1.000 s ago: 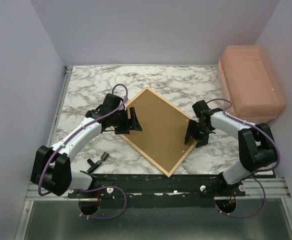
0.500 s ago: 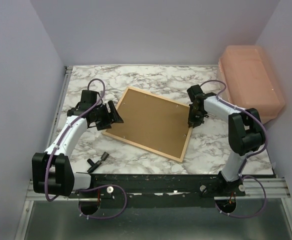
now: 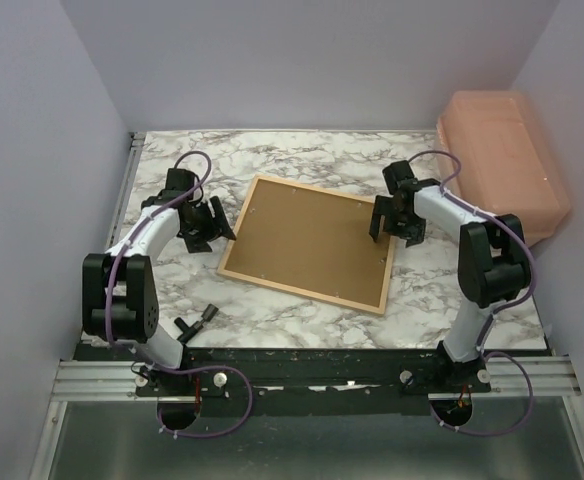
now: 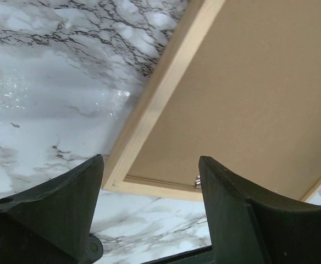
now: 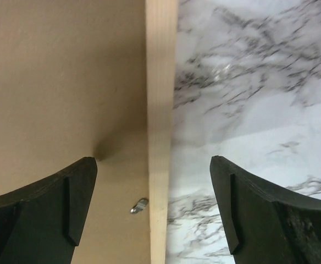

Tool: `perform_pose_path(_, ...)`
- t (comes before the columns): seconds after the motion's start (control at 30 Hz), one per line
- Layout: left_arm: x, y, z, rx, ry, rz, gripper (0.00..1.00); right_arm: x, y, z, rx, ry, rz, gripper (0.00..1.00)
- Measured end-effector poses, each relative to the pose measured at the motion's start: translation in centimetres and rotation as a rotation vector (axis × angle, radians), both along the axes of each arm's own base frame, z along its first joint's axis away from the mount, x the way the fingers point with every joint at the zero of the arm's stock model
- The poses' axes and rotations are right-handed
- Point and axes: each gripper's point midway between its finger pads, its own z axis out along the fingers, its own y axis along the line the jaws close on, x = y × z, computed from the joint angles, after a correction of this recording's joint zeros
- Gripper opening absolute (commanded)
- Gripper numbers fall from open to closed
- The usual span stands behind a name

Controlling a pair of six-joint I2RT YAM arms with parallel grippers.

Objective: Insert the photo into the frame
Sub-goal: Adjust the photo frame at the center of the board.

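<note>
The frame [image 3: 300, 293] lies flat in the middle of the table, back side up, with a brown backing board [image 3: 307, 240] filling its thin light wood rim. The photo is out of view. My left gripper [image 3: 210, 224] hovers open just left of the frame's left side; the left wrist view shows the wood rim [image 4: 155, 104], a near corner and a small metal clip [image 4: 197, 180] beyond the left gripper [image 4: 149, 165]. My right gripper [image 3: 384, 218] stands open over the frame's right edge, and in its wrist view the right gripper [image 5: 152, 170] straddles the rim [image 5: 160, 82] without touching it.
A salmon plastic box [image 3: 500, 160] stands at the back right against the wall. A small black part [image 3: 197, 318] lies near the left arm's base. White walls close in the marble table [image 3: 302, 155] on three sides.
The frame has turned counterclockwise from a diamond position to nearly square with the table and slid farther back. My left gripper has drawn back to the left; my right one has moved farther back.
</note>
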Motion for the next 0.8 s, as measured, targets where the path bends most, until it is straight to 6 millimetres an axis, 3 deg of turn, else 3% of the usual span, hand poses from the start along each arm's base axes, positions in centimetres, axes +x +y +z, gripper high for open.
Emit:
perform_pose_path(0.27, 0.4, 0.0, -3.9, 0.060, 0.101, 0.003, 0.70, -4.3, 3.7, -1.3, 0.250, 0.078, -0.001, 0.93)
perform_pose_path(0.43, 0.0, -1.4, -4.7, 0.079, 0.121, -0.043, 0.69, -4.5, 5.1, -0.9, 0.349, 0.076, -0.005, 0.93)
perform_pose_path(0.67, -0.5, -2.5, -4.8, 0.118, 0.117, -0.095, 0.67, -4.0, 5.1, -0.9, 0.342, 0.099, 0.002, 0.93)
perform_pose_path(0.8, -1.9, -3.2, -4.9, 0.120, 0.107, -0.122, 0.67, -3.1, 4.5, -0.9, 0.316, 0.089, 0.016, 0.93)
